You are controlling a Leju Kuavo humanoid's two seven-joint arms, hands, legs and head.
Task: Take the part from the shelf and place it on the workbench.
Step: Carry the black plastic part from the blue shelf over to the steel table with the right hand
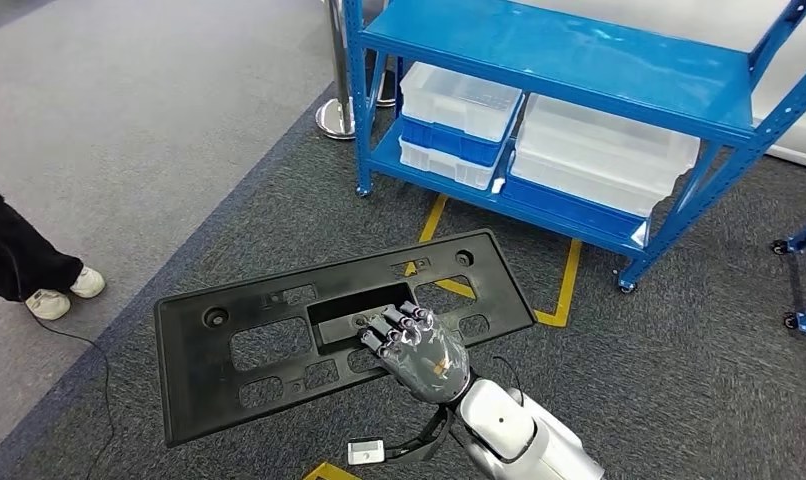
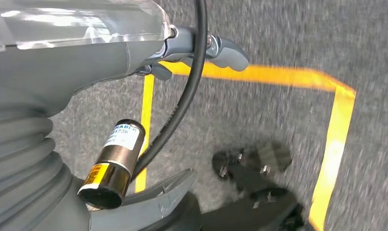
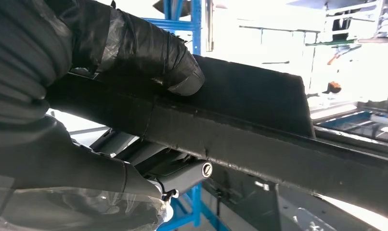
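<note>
The right robot hand [image 1: 415,342] grips the long, flat black plastic panel with cut-out slots [image 1: 279,345] at its middle, carried level above the grey carpet near the blue metal shelf [image 1: 579,60], long axis running left to right; the left robot hand is open and empty.

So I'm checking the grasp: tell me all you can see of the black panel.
The panel is a long, flat, matte black plastic plate with rectangular cutouts, round holes and a recessed centre pocket. It is held off the floor, roughly level, slightly tilted. The right hand grips it at the pocket's edge, thumb pressed on one face.
</note>
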